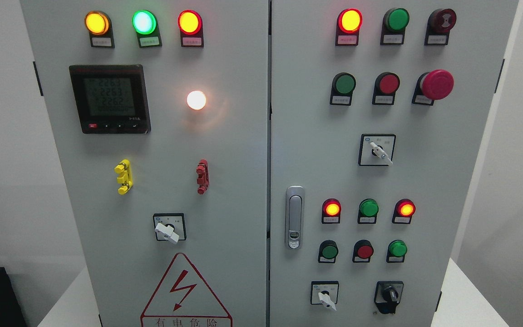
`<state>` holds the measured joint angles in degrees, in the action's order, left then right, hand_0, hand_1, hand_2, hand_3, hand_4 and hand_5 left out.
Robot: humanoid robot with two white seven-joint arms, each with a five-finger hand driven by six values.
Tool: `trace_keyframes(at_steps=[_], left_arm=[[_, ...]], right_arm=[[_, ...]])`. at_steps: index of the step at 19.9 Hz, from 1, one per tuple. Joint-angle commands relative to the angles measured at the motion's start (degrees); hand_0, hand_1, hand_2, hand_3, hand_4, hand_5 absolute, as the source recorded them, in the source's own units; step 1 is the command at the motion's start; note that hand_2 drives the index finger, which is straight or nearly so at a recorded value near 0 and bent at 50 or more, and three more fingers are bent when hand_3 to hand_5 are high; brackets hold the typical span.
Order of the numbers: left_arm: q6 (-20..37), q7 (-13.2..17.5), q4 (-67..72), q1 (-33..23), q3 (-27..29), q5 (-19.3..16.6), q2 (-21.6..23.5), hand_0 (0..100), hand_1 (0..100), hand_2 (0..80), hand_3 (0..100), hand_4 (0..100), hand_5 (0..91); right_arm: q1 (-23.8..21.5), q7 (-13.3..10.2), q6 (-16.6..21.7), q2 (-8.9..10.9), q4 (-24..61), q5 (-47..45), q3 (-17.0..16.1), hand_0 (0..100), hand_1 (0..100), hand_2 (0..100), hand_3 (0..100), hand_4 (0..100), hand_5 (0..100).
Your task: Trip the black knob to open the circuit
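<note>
The black knob (389, 296) sits at the lower right corner of the right-hand cabinet door (461, 181), its handle pointing roughly straight down, so its long axis runs near vertical. Just left of it is a white-handled selector switch (325, 296); above it is a row of green and red pushbuttons (363, 250). Neither hand shows, so the state of the fingers cannot be told. Judging by side alone, the right arm would have the shorter reach.
</note>
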<state>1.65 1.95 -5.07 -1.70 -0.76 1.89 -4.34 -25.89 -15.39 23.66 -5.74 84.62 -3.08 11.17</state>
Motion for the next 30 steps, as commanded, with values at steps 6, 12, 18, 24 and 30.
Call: trace_keyframes(at_steps=[6,12,18,24,30], left_arm=[[-0.07,-0.02,0.06,0.11,0.05,0.14,-0.05,12,39,0.0,0,0,0.0],[0.02,-0.02,0.06,0.03,0.05,0.14,-0.14,12,39,0.0,0,0,0.0],[-0.07,-0.02,0.06,0.03,0.05,0.14,-0.05,12,39,0.0,0,0,0.0],[-0.07,-0.02,0.06,0.03,0.05,0.14,-0.05,12,39,0.0,0,0,0.0],[-0.07,-0.02,0.06,0.11,0.05,0.14,-0.05,12,39,0.0,0,0,0.0]], right_arm=[[-0.13,0.18,-0.11,-0.33,9.24,2.28,-2.28,81,89,0,100,92,80],[0.04,2.21,-2.57,-0.33,14.43,2.99,-3.87,82,90,0,100,95,85],[0.66,3.26,-4.06,-0.59,17.50,3.43,-4.05,84,92,0,100,95,85],[2.59,3.52,-6.87,-1.12,20.23,3.43,-5.54,85,92,0,100,96,85],[5.57,3.52,-9.24,-1.03,22.34,3.35,-6.51,86,93,0,100,97,86]])
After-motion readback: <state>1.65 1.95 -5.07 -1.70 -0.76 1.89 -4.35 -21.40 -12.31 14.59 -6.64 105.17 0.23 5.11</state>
